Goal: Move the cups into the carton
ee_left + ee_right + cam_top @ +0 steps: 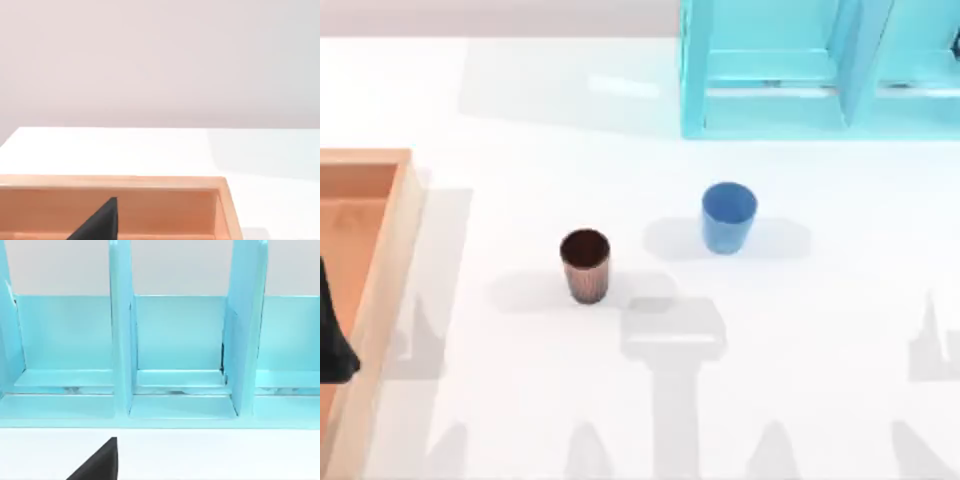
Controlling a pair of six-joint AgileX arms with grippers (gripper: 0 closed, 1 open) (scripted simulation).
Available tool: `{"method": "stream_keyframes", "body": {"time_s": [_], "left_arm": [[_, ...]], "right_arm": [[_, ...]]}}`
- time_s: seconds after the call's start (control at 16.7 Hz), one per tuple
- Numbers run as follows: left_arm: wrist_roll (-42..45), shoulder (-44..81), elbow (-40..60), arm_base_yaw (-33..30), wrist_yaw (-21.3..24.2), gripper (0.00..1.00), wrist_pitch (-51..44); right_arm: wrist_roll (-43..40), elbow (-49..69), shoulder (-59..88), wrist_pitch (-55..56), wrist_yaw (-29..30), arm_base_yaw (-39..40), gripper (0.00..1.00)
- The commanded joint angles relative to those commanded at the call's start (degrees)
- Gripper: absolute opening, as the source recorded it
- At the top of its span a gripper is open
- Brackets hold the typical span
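The carton (pixel 380 260) runs off the top view's left and lower edges, so only its right wall and far corner show. A dark piece of the left gripper (pixel 332 340) covers part of its floor; how its jaws stand cannot be told. The turquoise shelf frame (pixel 820 70) is cut by the upper and right edges.

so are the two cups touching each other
Apart. The top view shows bare white table between the reddish-brown ribbed cup and the blue cup, both standing upright, the blue one nearer the turquoise shelf frame.
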Motion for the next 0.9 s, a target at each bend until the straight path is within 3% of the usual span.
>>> {"method": "stream_keyframes", "body": {"time_s": [0.24, 0.42, 0.9], "left_arm": [[-0.43, 1.42, 1.56, -0.42, 0.00, 1.00, -0.72], [-2.25, 7.70, 8.34, -2.19, -0.04, 1.00, -4.05], [-12.18, 43.30, 45.63, -11.71, -0.88, 1.00, -24.35]], "right_arm": [[0.00, 0.00, 0.00, 0.00, 0.00, 0.00, 1.00], [0.00, 0.00, 0.00, 0.00, 0.00, 0.00, 1.00], [0.00, 0.00, 0.00, 0.00, 0.00, 0.00, 1.00]]}}
